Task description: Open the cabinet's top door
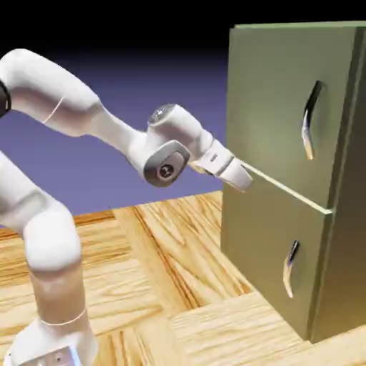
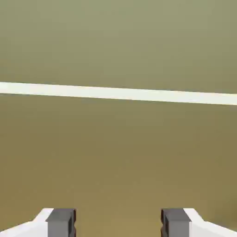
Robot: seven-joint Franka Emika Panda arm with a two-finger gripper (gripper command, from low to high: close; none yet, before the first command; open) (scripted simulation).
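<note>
Fingertips (image 2: 118,224) stand wide apart, nothing between them. They point at the cabinet (image 1: 286,100) front near the pale seam (image 2: 118,93) between its doors, and the top door's handle (image 1: 312,120) lies up and to the exterior view's right of them — well apart, its long axis close to upright. The next move, I judge, is up and across to that handle, jaws set to close from either side of its bar. Only the exterior view shows the top door (image 1: 264,93) shut with its handle; the hand view gives plain panel and seam — no handle.
</note>
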